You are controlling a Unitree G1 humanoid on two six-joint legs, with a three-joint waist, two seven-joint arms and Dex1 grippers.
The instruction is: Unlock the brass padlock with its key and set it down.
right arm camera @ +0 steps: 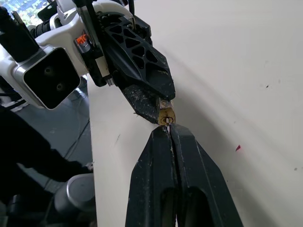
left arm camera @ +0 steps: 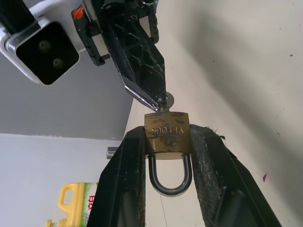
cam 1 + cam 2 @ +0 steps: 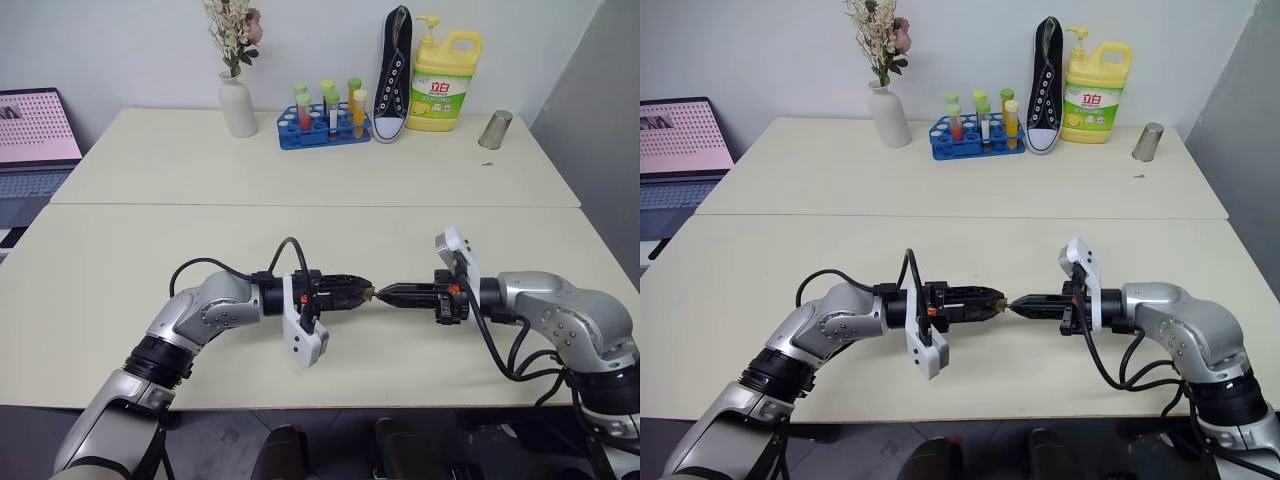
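The left gripper (image 2: 168,142) has its jaws partly open, clamping the brass padlock (image 2: 167,134) by its sides. The right gripper (image 1: 169,128) meets it tip to tip above the surface (image 3: 300,230), jaws pinched tight on the key (image 2: 166,100) at the padlock's keyhole end.

You have one brass padlock (image 2: 167,133) and one key (image 2: 167,101) between two grippers. At twelve o'clock: one vase (image 3: 238,105), one shoe (image 3: 393,75), one detergent jug (image 3: 444,82), one metal cup (image 3: 494,130).

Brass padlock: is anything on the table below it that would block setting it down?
Nothing visible. The brass padlock, held in the left hand, hangs over bare table; the other items stand along the far edge.
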